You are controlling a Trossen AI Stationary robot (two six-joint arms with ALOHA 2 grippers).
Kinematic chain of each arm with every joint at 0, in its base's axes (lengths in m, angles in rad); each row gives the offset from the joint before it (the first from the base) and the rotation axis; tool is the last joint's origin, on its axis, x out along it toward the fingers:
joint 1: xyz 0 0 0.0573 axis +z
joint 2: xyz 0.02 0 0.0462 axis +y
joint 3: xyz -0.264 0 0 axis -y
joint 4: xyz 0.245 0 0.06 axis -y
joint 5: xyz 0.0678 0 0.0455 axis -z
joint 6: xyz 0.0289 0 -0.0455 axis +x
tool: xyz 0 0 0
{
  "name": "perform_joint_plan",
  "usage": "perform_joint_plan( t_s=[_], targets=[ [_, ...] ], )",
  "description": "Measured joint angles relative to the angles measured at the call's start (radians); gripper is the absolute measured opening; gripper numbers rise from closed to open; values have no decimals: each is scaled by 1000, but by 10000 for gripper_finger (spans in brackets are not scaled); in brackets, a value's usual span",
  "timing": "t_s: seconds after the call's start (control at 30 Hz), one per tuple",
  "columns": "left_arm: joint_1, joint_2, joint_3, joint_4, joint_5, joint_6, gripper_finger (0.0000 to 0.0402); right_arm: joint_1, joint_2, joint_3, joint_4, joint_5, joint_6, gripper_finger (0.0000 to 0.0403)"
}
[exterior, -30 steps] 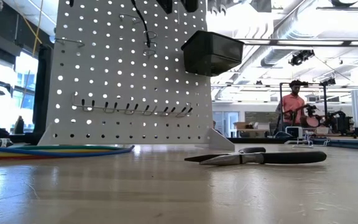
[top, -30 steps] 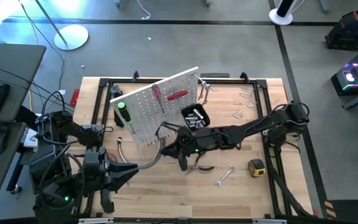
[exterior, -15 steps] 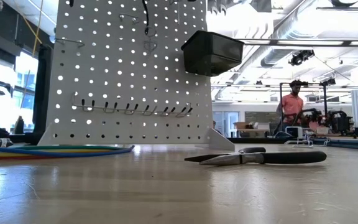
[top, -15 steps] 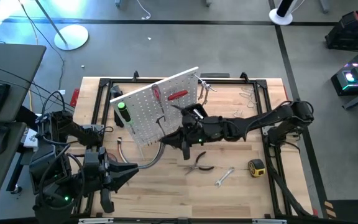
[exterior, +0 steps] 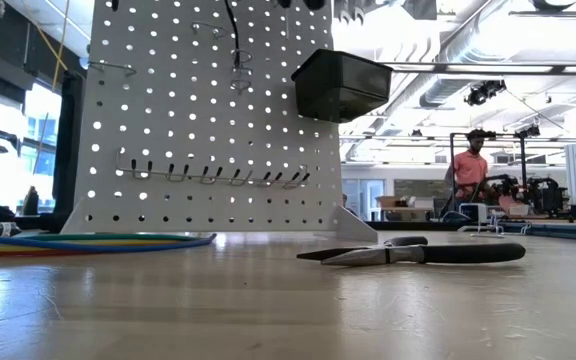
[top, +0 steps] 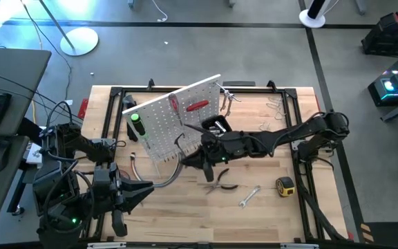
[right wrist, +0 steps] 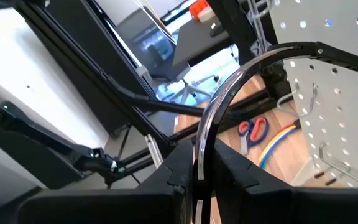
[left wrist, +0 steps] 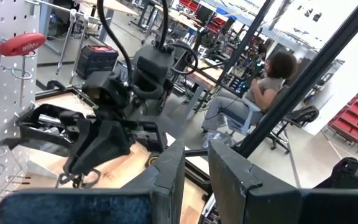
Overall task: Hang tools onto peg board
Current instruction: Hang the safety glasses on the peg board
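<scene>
Up close: right gripper (right wrist: 199,163) pinching curved metal tool (right wrist: 229,93).

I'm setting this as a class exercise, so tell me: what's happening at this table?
The right hand holds a curved metal tool up at the white peg board, seemingly to hang it. The left hand waits near the table's front left. Pliers, a wrench and a tape measure lie on the table.

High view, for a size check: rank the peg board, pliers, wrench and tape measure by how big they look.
1. peg board
2. pliers, just below the right arm
3. wrench, close to the pliers
4. tape measure
</scene>
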Motion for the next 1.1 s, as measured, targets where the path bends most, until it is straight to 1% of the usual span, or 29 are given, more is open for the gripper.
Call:
perform_joint_plan(
  t_s=[0.17, 0.27, 0.37, 0.5, 0.63, 0.83, 0.93, 1.1],
  targets=[
    [0, 0, 0, 0, 0, 6, 65, 9, 0, 0, -42, 5, -6, 32],
    [0, 0, 0, 0, -1, 6, 65, 10, 0, 0, -55, 43, -7, 32],
    [0, 0, 0, 0, -1, 2, 65, 7, 0, 0, -54, 76, 27, 32],
    [0, 0, 0, 0, -1, 0, 65, 6, 0, 0, -64, 70, 19, 32],
    [0, 0, 0, 0, -1, 14, 65, 6, 0, -40, -43, 67, 22, 32],
    [0, 0, 0, 0, -2, 16, 65, 6, 0, -131, 81, 26, 54, 32],
    [0, 0, 0, 0, -2, 16, 65, 6, -1, -132, 111, 19, 50, 32],
    [1, 0, 0, 0, -2, 17, 65, 3, -2, -132, 108, 19, 25, 32]
  ],
)
